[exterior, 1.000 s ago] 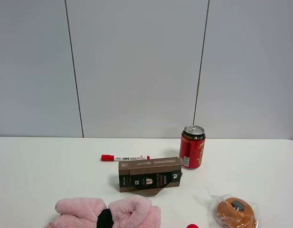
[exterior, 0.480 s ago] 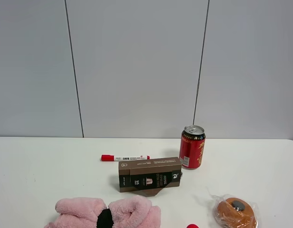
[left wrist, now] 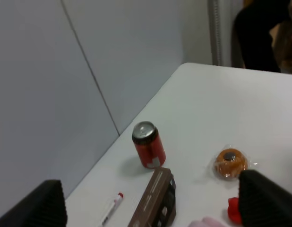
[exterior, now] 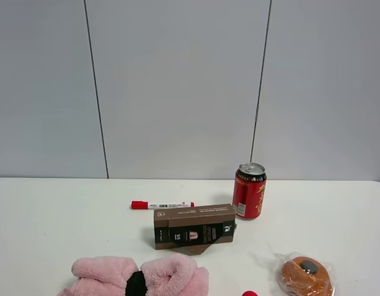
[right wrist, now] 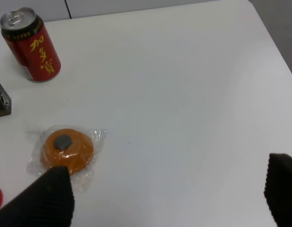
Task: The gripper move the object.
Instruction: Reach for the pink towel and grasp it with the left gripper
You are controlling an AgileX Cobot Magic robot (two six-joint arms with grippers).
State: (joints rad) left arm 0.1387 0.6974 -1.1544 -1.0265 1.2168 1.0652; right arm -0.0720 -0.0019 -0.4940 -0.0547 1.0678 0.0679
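The object, a fluffy pink bundle (exterior: 165,274) cinched by a black band, lies at the front of the white table (exterior: 54,216), left of centre. Only a sliver of it (left wrist: 206,222) shows in the left wrist view. No gripper shows in the exterior high view. My left gripper (left wrist: 153,202) is open and empty, high above the table, its black fingertips (left wrist: 37,203) wide apart. My right gripper (right wrist: 164,191) is open and empty above the table's right part, with its fingertips (right wrist: 46,198) also wide apart.
A brown box (exterior: 194,226) lies behind the bundle, with a red-capped marker (exterior: 162,205) behind it. A red can (exterior: 249,191) stands to the right. An orange wrapped round item (exterior: 305,276) and a small red thing (exterior: 249,293) sit at the front right.
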